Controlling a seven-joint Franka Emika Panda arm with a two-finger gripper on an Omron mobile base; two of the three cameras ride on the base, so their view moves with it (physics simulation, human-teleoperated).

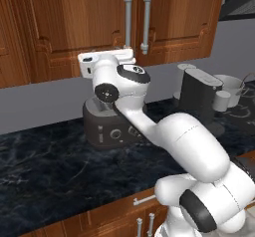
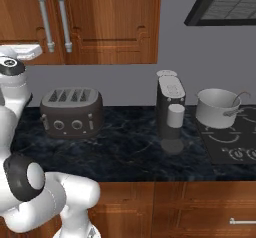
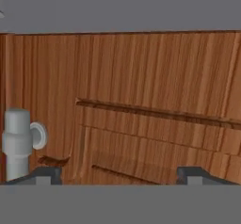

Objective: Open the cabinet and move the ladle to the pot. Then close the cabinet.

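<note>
Dark marbled counter (image 2: 125, 147) runs under a grey wall, with low cabinets (image 2: 200, 207) below it. On the counter sit a dark 4-slot toaster (image 2: 71, 113) and a dark coffee machine (image 2: 170, 112) with a small white cup (image 2: 175, 116) on it. To the right, the pot (image 2: 216, 108) stands on a black stove (image 2: 232, 142), under the dark hood (image 2: 222, 4). A thin curved handle rises from the pot's right rim (image 2: 239, 98); whether it is the ladle I cannot tell.

Above, the cabinet (image 1: 99, 17) hangs with both doors shut, its 2 bar handles (image 1: 128, 19) side by side at the centre seam.

From the left base, the arm reaches up over the toaster, its white hand level with the cabinet's lower edge, just below the left handle. The gripper (image 3: 119, 175) faces the door panel close up: both dark fingertips (image 3: 43, 174) stand wide apart at the bottom of the hand view, with nothing between them. The lower end of 1 handle and its round mount (image 3: 19, 138) sits just above the left tip, not touching it as far as I can see.
</note>
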